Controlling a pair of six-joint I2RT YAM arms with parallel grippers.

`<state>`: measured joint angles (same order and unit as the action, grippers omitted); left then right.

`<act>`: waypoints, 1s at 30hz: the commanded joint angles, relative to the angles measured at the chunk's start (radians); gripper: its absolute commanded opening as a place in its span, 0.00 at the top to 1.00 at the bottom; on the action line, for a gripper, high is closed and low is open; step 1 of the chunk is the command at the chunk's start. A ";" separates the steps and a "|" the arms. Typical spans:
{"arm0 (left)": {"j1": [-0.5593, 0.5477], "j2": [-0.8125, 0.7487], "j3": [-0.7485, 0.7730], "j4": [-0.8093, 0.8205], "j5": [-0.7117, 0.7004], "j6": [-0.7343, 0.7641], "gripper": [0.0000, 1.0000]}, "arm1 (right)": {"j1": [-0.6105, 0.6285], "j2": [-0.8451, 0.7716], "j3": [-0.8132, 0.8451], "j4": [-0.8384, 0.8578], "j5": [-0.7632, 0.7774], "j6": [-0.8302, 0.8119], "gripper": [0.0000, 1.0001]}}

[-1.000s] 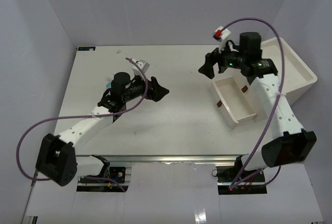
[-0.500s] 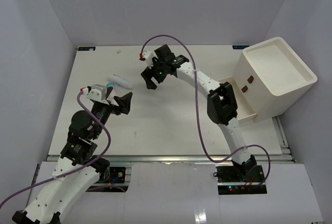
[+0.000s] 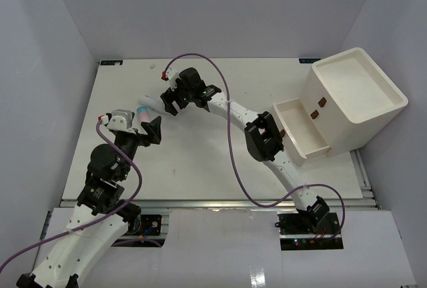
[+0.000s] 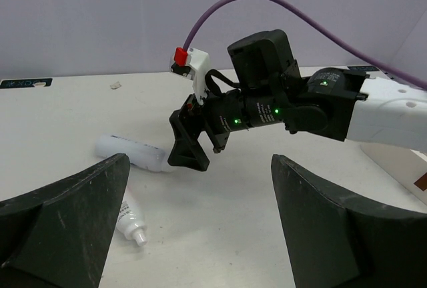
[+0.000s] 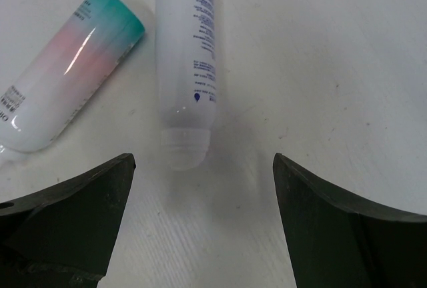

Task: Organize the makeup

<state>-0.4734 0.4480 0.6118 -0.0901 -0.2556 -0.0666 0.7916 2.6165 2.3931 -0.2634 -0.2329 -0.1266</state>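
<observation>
Right fingers [image 5: 347, 228] farther left, spread over white tube [image 5: 190, 61]; teal-capped tube [image 5: 67, 88] clearest wrist-side; left fingers [image 4: 60, 221] spread.

white table [image 3: 213, 161], big white bin [image 3: 368, 128] at its right edge, drawer [image 3: 301, 127] pulled out

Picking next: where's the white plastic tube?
Right wrist view: the white plastic tube lies centred ahead of the right gripper, pink teal-capped tube at its left.

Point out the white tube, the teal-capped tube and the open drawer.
white tube [image 5: 189, 61], right wrist view, mid body.
teal-capped tube [image 5: 67, 81], right wrist view, pink body.
open drawer [image 3: 301, 127], top view, bare floor.
</observation>
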 commanded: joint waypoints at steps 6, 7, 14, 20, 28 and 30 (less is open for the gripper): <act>0.009 -0.002 -0.012 0.001 -0.011 0.007 0.02 | 0.031 0.073 0.078 0.150 0.004 0.016 0.09; 0.009 -0.003 -0.012 0.000 -0.011 0.007 0.02 | 0.035 0.079 0.080 0.155 0.005 0.019 0.09; 0.010 -0.004 -0.014 0.001 -0.009 0.005 0.02 | 0.050 0.118 0.089 0.204 0.060 0.047 0.04; 0.010 -0.001 -0.015 0.004 -0.008 0.005 0.02 | 0.062 0.160 0.123 0.247 0.098 0.075 0.02; 0.018 0.009 -0.017 0.003 -0.010 0.005 0.02 | 0.067 0.180 0.158 0.251 0.144 0.085 0.40; 0.019 0.009 -0.018 0.003 -0.011 0.004 0.02 | 0.067 0.180 0.158 0.251 0.139 0.081 0.50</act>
<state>-0.4650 0.4551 0.5999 -0.0902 -0.2562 -0.0669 0.8539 2.7894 2.4930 -0.0750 -0.1177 -0.0511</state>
